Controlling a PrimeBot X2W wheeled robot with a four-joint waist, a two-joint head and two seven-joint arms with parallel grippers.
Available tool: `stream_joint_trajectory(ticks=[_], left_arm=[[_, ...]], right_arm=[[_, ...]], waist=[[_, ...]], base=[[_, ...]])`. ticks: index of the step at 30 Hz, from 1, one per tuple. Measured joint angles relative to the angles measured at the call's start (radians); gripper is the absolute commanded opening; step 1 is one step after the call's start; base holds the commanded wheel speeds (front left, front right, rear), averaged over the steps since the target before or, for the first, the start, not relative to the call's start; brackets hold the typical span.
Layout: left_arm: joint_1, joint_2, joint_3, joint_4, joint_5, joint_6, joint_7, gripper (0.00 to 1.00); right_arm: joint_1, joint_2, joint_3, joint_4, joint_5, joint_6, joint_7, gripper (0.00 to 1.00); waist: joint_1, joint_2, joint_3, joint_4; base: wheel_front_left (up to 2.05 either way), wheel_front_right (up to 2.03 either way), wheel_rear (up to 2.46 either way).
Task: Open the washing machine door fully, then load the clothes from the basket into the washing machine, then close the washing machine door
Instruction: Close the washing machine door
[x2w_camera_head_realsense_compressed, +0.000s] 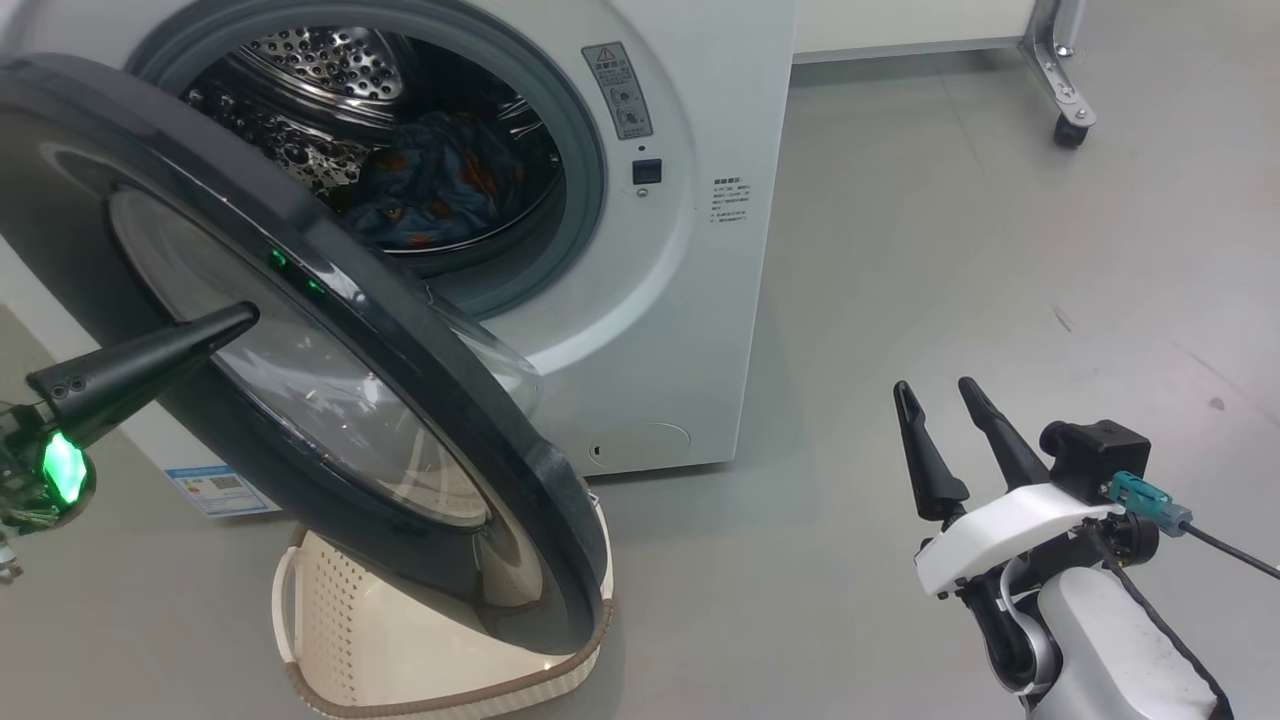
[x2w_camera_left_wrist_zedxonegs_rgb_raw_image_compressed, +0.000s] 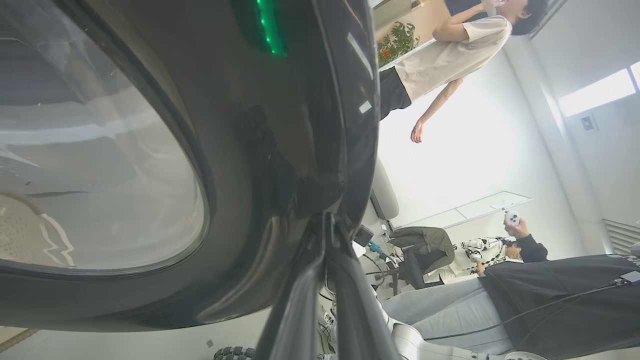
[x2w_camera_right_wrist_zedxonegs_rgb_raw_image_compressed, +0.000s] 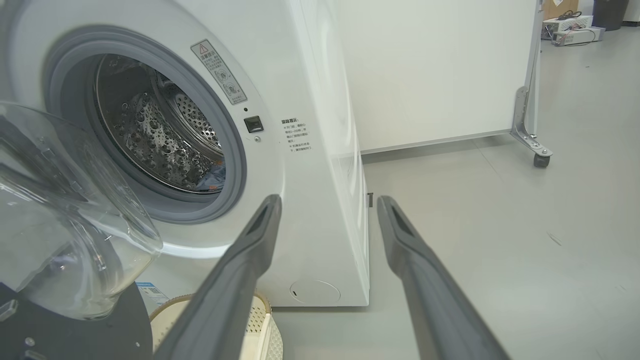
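The washing machine (x2w_camera_head_realsense_compressed: 660, 300) stands with its door (x2w_camera_head_realsense_compressed: 330, 400) swung partly out, the black rim and glass facing me. The clothes (x2w_camera_head_realsense_compressed: 440, 190), blue with orange print, lie inside the steel drum (x2w_camera_right_wrist_zedxonegs_rgb_raw_image_compressed: 150, 135). The cream basket (x2w_camera_head_realsense_compressed: 340, 640) sits on the floor under the door's lower edge. My left gripper (x2w_camera_head_realsense_compressed: 245, 315) is shut, and its tip rests against the door's outer face. In the left wrist view the shut left gripper (x2w_camera_left_wrist_zedxonegs_rgb_raw_image_compressed: 327, 220) meets the glossy rim beside the glass (x2w_camera_left_wrist_zedxonegs_rgb_raw_image_compressed: 100, 175). My right gripper (x2w_camera_head_realsense_compressed: 940, 390) hangs open over the floor to the machine's right, holding nothing.
A white panel on a castor (x2w_camera_head_realsense_compressed: 1070, 130) stands behind the machine to the right. Grey floor (x2w_camera_head_realsense_compressed: 950, 250) spreads to the right of the machine. A standing person (x2w_camera_left_wrist_zedxonegs_rgb_raw_image_compressed: 450, 55) and a seated person (x2w_camera_left_wrist_zedxonegs_rgb_raw_image_compressed: 520, 240) show beyond the door.
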Motion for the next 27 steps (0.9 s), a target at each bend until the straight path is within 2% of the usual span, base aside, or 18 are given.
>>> stream_joint_trajectory(ticks=[1,3,4,11,15,19,24,27], left_arm=[[0.000,0.000,0.001,-0.003,0.007,0.000,-0.007,0.29],[0.000,0.001,0.003,-0.009,0.031,-0.001,-0.015,0.70],[0.001,0.001,0.003,-0.012,0.039,-0.001,-0.016,0.98],[0.020,0.005,0.041,-0.024,0.071,-0.034,-0.068,1.00],[0.051,0.032,0.075,-0.037,0.154,-0.084,-0.120,1.00],[0.072,0.036,0.113,-0.040,0.220,-0.136,-0.185,1.00],[0.128,0.025,0.200,-0.039,0.307,-0.161,-0.308,1.00],[0.164,-0.007,0.221,-0.039,0.349,-0.170,-0.373,1.00]], right_arm=[[0.000,0.000,-0.001,-0.001,0.000,0.000,0.000,1.00],[0.000,0.000,-0.002,-0.003,0.000,0.000,0.000,1.00],[0.000,0.000,-0.003,-0.003,-0.001,0.000,0.000,1.00],[0.000,0.001,0.003,-0.005,-0.008,0.000,0.000,1.00],[0.000,0.006,0.010,-0.005,-0.010,0.000,0.000,1.00],[0.000,0.006,0.011,-0.005,-0.011,0.000,0.000,1.00],[0.000,0.010,0.027,-0.005,-0.012,0.000,0.000,1.00],[0.000,0.013,0.021,-0.007,-0.015,0.000,0.000,1.00]], waist=[[0.0000,0.0000,0.000,0.005],[0.0000,0.0000,0.000,0.016],[0.0000,0.0000,0.000,0.021],[0.0000,0.0000,0.004,0.052],[0.0000,0.0000,0.006,0.058],[0.0000,0.0000,0.008,0.060],[0.0000,0.0000,0.010,0.053],[0.0000,0.0000,0.012,0.046]], base=[[0.00,0.00,0.00],[0.00,0.00,0.00],[0.00,0.00,0.00],[0.00,0.00,0.00],[0.00,0.00,0.00],[0.00,0.00,0.00],[0.00,0.00,0.00],[0.00,0.00,0.00]])
